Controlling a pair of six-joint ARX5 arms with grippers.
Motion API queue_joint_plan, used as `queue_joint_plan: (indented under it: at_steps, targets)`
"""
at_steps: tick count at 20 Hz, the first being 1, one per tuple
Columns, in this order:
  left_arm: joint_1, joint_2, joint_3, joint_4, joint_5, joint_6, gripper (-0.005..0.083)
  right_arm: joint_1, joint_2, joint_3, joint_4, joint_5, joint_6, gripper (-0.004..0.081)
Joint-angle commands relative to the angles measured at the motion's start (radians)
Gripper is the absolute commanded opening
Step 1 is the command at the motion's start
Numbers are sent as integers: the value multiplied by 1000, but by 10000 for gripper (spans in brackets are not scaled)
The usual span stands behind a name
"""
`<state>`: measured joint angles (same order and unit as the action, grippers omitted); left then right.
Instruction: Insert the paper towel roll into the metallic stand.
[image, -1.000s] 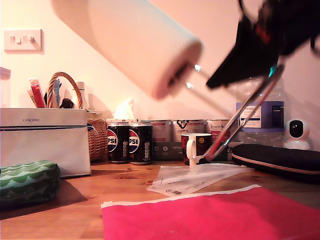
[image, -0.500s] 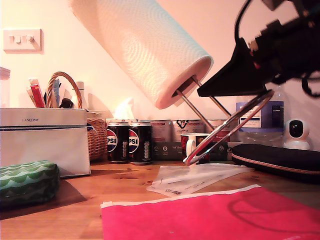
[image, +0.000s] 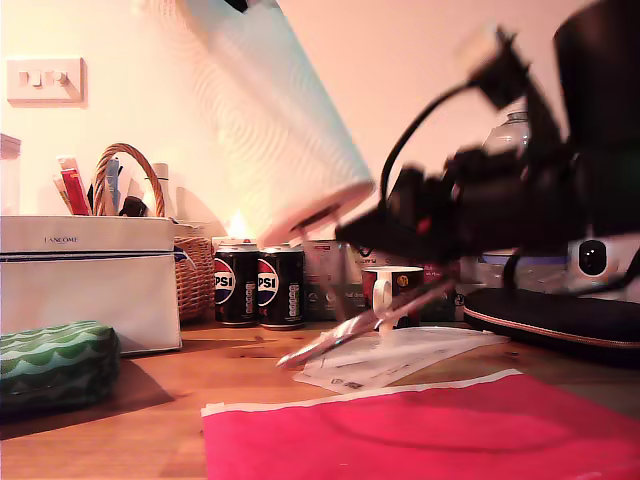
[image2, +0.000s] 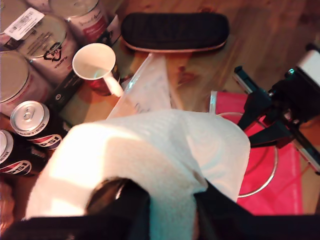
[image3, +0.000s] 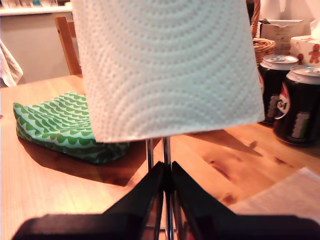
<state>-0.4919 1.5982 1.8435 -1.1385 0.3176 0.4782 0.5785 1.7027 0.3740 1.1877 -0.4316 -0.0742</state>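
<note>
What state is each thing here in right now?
paper towel roll, held in the air, tilted, the stand's rods meeting its lower end.
metallic stand, tilted, gripped by its rods.
my first gripper, jaws shut on the roll.
my second gripper, jaws shut on the stand.
mug, upright, empty.
Pepsi cans, upright.
black case, closed, lying flat.

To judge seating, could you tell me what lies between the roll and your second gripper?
Only bare rods of the metallic stand, in the second wrist view.
</note>
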Motion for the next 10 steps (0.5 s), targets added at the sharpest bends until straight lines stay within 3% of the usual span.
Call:
queue_joint_plan:
  at_steps: [1, 10]
  targets:
    - [6, 10, 6, 66, -50, 18, -24, 24, 37, -6, 28, -23, 18, -13]
    - [-77, 10, 6, 27, -71, -2, -24, 24, 76, -8, -5, -31, 26, -13]
